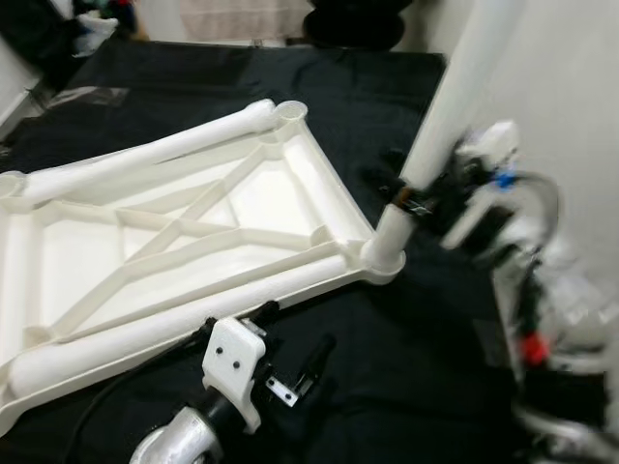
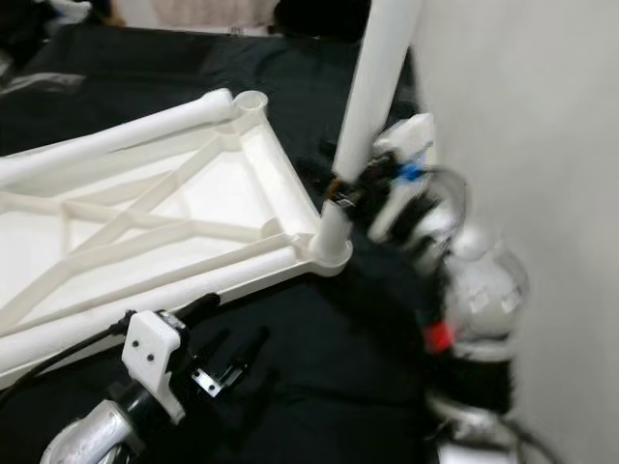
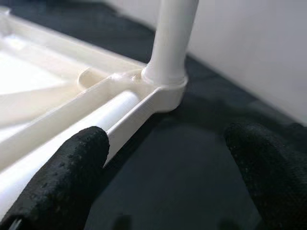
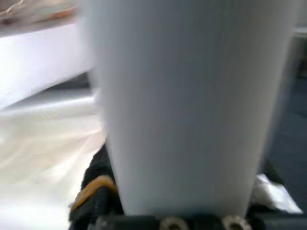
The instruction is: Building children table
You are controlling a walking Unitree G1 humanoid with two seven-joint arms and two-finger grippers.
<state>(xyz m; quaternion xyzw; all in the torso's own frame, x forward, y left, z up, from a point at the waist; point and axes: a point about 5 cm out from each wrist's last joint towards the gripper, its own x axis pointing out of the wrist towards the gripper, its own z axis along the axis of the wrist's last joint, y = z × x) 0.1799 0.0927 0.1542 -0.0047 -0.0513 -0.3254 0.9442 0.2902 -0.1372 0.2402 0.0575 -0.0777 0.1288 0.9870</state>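
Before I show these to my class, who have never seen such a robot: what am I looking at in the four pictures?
A two-armed humanoid robot is building a child's table. The two wide pictures come from a stereo camera on its head, looking down. The other two come from cameras on its wrists, looking along each hand's black fingers.

On a black cloth lies the white tabletop, upside down, ribs showing. The right hand is shut on a white leg, standing in the tabletop's near corner socket; its wrist picture looks at that leg close up. The left hand is open, holding nothing, low over the cloth by the tabletop's near edge; its wrist picture looks at that corner.
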